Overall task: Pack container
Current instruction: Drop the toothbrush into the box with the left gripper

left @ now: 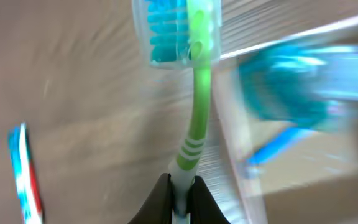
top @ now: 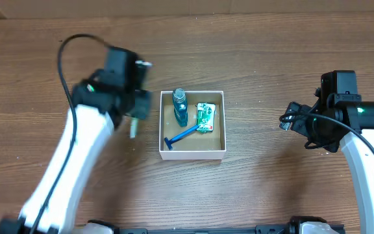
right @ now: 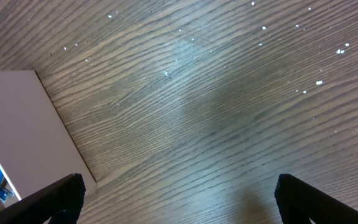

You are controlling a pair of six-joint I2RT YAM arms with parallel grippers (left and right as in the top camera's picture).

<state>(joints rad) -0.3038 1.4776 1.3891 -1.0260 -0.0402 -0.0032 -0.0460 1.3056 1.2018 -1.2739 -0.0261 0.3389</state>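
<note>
The container is a square white-walled box with a tan floor at the table's middle. It holds a blue-green bottle, a green packet and a blue razor. My left gripper hangs just left of the box, shut on the white end of a green toothbrush with blue bristles under a clear cap. In the left wrist view the jaws clamp the handle, and the box wall lies to the right, blurred. My right gripper is open and empty, right of the box; its jaws are wide apart over bare wood.
A red, white and blue toothpaste tube lies on the wood left of the toothbrush in the left wrist view; the overhead view does not show it. The box corner shows at the left of the right wrist view.
</note>
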